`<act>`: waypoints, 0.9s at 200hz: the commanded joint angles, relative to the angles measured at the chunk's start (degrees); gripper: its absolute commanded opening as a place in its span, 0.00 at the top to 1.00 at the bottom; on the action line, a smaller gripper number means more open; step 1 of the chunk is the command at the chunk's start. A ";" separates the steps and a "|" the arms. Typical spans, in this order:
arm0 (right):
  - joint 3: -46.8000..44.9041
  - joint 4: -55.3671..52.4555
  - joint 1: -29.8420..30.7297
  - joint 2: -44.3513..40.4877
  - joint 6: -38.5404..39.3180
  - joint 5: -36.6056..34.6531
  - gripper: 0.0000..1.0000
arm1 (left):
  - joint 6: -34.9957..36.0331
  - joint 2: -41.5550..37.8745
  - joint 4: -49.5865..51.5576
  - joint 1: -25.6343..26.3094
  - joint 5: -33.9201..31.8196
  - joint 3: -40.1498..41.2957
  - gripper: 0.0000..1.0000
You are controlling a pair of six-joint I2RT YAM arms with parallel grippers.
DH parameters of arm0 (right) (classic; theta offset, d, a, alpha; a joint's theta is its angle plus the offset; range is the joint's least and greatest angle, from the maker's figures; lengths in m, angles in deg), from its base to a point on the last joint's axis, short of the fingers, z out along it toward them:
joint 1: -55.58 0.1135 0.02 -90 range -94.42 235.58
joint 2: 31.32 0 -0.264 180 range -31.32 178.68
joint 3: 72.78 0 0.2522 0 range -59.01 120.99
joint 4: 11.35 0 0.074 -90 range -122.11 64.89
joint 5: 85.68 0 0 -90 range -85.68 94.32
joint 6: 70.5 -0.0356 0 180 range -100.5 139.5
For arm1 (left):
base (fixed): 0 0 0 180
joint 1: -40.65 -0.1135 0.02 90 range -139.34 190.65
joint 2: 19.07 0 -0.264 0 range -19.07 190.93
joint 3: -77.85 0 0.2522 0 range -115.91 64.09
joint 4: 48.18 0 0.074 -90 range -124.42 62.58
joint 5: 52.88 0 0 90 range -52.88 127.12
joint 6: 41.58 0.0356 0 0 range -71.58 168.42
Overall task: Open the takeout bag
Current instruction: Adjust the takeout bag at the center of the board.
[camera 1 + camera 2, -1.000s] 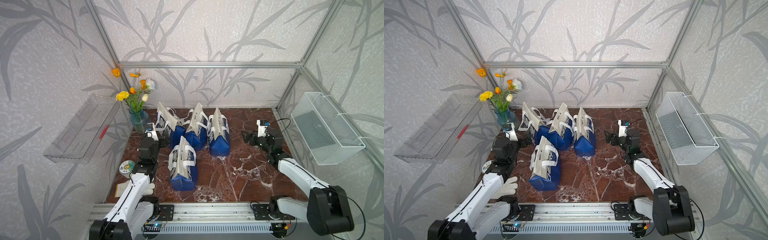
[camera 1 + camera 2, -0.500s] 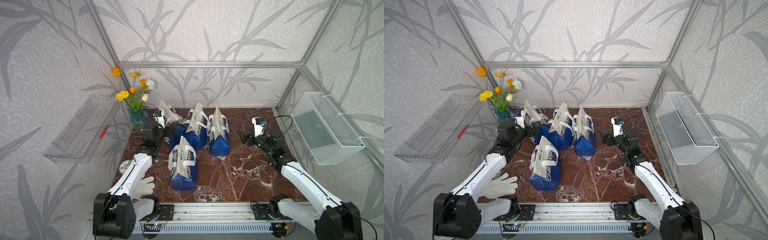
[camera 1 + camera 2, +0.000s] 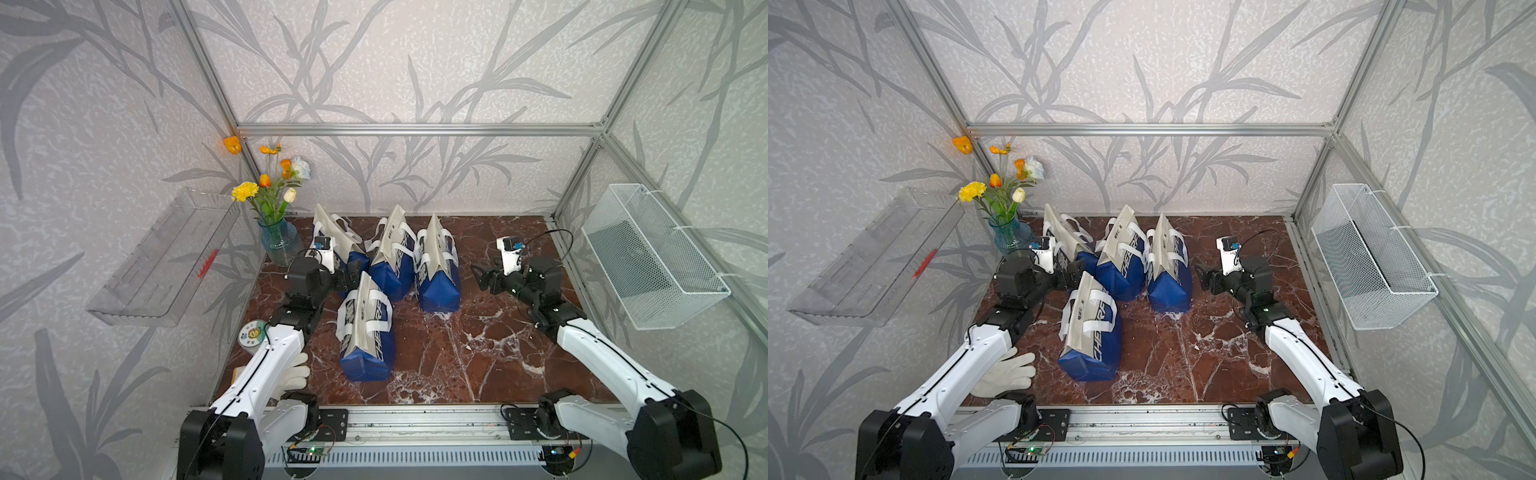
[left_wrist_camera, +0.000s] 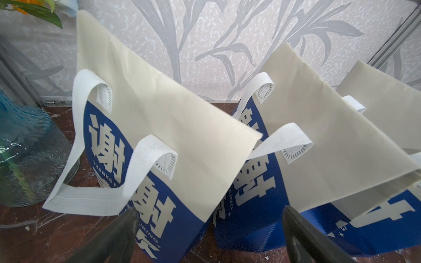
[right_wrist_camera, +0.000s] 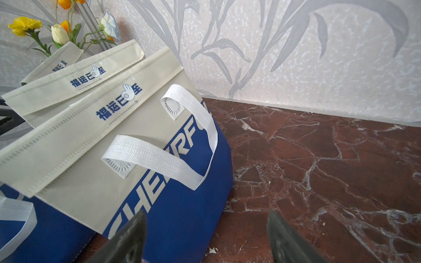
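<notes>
Several blue and cream takeout bags with white handles stand on the marble table, their top flaps folded shut. Three make a back row: the left bag (image 3: 338,241), the middle bag (image 3: 392,253) and the right bag (image 3: 438,266). Another bag (image 3: 365,328) stands in front. My left gripper (image 3: 347,272) is open, low against the left bag's (image 4: 170,118) blue front, holding nothing. My right gripper (image 3: 482,278) is open beside the right bag (image 5: 114,164), a short gap away. In the wrist views the left gripper (image 4: 209,210) and right gripper (image 5: 206,214) show spread fingers.
A blue glass vase (image 3: 279,245) with flowers stands at the back left, close to my left arm. A white glove (image 3: 291,374) and a round disc (image 3: 251,332) lie at the left front. A wire basket (image 3: 652,257) hangs right; a clear shelf (image 3: 166,257) hangs left.
My left gripper has shifted slightly beside the back-left bag. My right gripper has moved left toward the back-right bag, with its fingers slightly closer together.
</notes>
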 commanded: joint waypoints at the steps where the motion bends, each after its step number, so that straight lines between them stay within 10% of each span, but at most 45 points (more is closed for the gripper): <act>1: 2.73 -1.65 0.49 1.24 0.71 -1.22 0.18 | -0.27 3.53 0.55 0.60 -2.81 -2.06 0.04; 127: 5.98 -7.02 2.60 2.91 2.98 -1.79 0.19 | -8.79 9.02 4.42 -0.74 -40.39 -2.30 0.01; 180: 8.89 -8.79 5.63 5.13 4.48 -2.74 0.19 | -8.21 3.19 -1.82 -7.07 -27.75 4.84 0.00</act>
